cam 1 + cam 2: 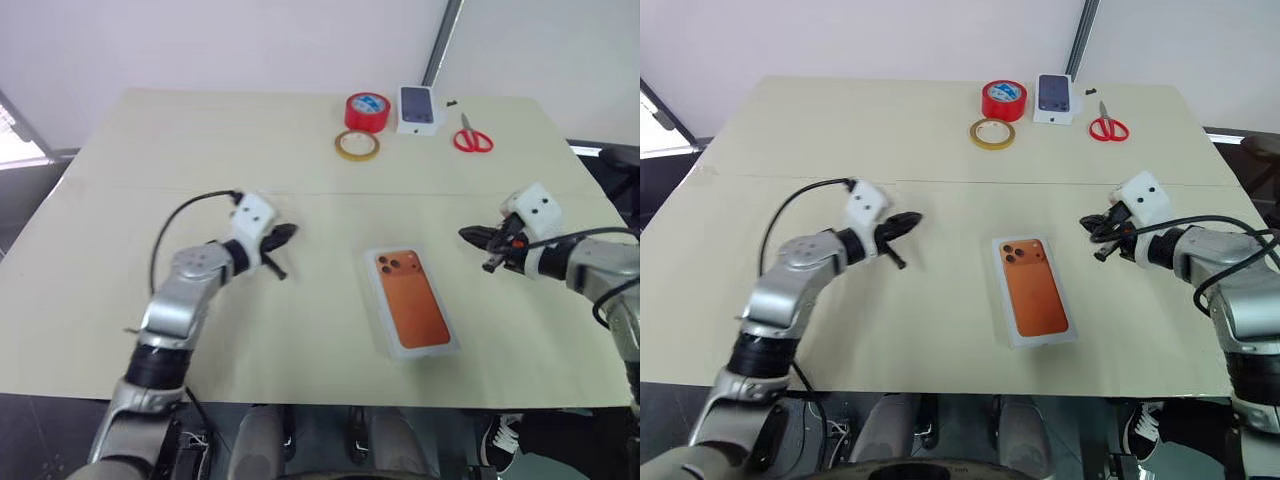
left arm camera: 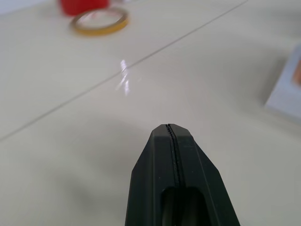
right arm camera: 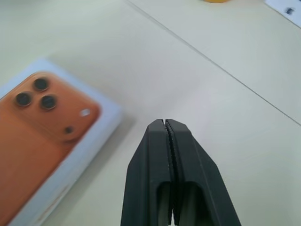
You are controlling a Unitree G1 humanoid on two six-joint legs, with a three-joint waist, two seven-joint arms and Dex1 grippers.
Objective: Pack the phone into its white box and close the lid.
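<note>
The lid (image 1: 410,300) lies flat on the cream table (image 1: 150,150) near its front edge, its orange phone picture facing up, and its white side wall shows in the right wrist view (image 3: 75,160). The phone and the white box are hidden; I cannot tell whether they lie under the lid. My left gripper (image 1: 283,240) hovers to the left of the lid, shut and empty, pointing toward it. On the lid's right, my right gripper (image 1: 472,235) is also shut and empty, aimed back at it. In both wrist views the black fingers (image 2: 160,179) (image 3: 150,169) press together.
At the table's far edge stand a red tape roll (image 1: 367,111), a tan tape ring (image 1: 357,145), a small white box with a dark phone picture (image 1: 418,108) and red scissors (image 1: 472,137). A seam (image 1: 150,192) crosses the table.
</note>
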